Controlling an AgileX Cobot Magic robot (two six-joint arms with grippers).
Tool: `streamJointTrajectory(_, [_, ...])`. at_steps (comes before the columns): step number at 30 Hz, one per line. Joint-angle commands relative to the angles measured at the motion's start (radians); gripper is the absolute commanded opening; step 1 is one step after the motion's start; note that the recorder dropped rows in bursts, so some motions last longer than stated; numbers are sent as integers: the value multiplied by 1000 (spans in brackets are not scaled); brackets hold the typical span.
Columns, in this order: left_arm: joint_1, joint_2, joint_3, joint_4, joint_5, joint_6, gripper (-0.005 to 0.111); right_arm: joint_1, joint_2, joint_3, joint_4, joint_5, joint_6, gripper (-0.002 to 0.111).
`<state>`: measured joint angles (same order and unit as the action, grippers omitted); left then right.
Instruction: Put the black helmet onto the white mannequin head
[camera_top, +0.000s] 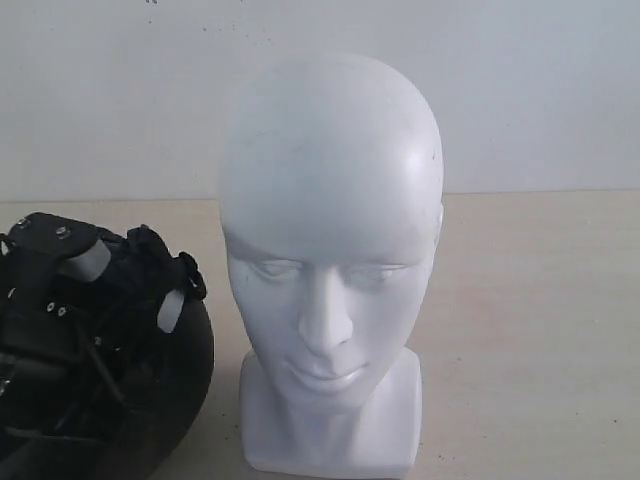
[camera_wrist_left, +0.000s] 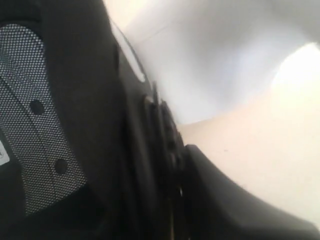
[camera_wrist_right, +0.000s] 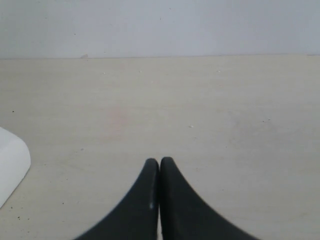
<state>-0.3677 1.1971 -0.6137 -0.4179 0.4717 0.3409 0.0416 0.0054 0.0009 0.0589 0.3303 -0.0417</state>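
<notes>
We see the left gripper (camera_top: 130, 285) low at the left edge of the exterior view. Its dark body, studded with small screws, leans over the rim of the black helmet (camera_top: 190, 380) and reaches into the hollow. The left wrist view is very close and blurred. It shows the helmet's perforated lining (camera_wrist_left: 35, 125) on one side and the dark rim running through the middle. Beyond the rim are the pale table and a white curved mass, which we take to be the white mannequin head (camera_top: 330, 200). The pincer sits at the rim, but we cannot tell from these views whether its jaws have closed on it or stand apart. The right gripper (camera_wrist_right: 159, 162) hangs low over bare table with its two black fingers pressed together and nothing between them. A white rounded corner, seemingly the mannequin's base, shows at the edge of its wrist view. The helmet lies on the table with its opening turned upward, just beside the mannequin head, and we cannot tell whether they touch. The head stands upright on its squarish base in the middle of the exterior view, face toward the camera and crown bare. The table (camera_top: 530, 330) is a pale beige, matte surface with a few faint specks, and it meets a plain white wall (camera_top: 520, 90) behind.
</notes>
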Motion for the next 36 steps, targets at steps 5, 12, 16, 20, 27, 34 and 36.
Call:
streamJointTrajectory(5, [-2, -247, -4, -20, 32, -29, 4, -2, -5, -1, -4, -8, -1, 0])
streamJointTrajectory(12, [-2, -424, -4, -92, 58, -39, 4, -2, -5, -1, -4, -8, -1, 0])
streamJointTrajectory(16, [-2, -524, -4, -148, 50, -39, 4, -2, -5, -1, -4, -8, -1, 0])
streamJointTrajectory(20, [-2, -616, -4, -156, 34, -68, 4, -2, -5, -1, -4, -8, -1, 0])
streamJointTrajectory(27, [-2, -732, -4, -272, -34, -73, 4, -2, -5, -1, -4, -8, -1, 0])
streamJointTrajectory(34, [-2, -796, -4, -447, -151, -64, 4, -2, -5, -1, -4, -8, -1, 0])
streamJointTrajectory(36, [-2, -805, -4, -517, -183, -23, 4, -2, -5, -1, -4, -8, -1, 0])
